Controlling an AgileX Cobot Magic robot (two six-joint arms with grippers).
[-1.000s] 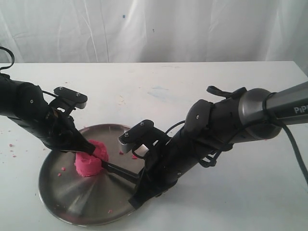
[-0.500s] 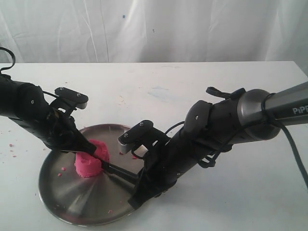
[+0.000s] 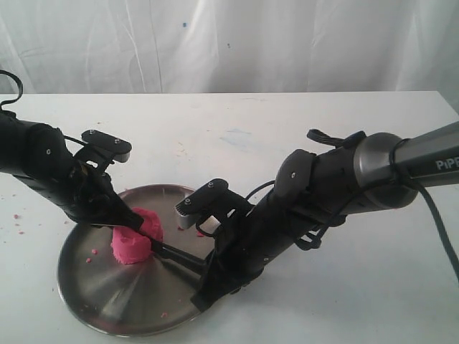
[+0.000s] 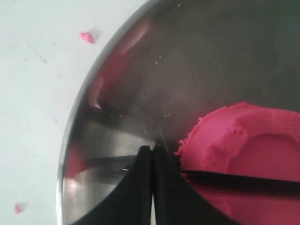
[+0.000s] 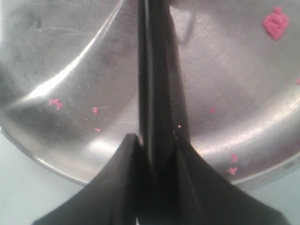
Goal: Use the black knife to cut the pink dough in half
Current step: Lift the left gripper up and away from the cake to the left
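R claw [image 5: 155, 138] is clamped on knife [image 3: 179, 255], blade laid across dough [image 3: 131, 242] on plate [image 3: 93, 301]; L claw [image 4: 152, 152] is pinched shut just beside dough. Cut depth prob partial, hard to see. Blade to be pressed straight down, kept centred.

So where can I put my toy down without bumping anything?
Bare table between the steel plate and the white curtain, and in the near right corner. Crowded: the plate, where left pincer, right pincer, black knife and pink dough meet.
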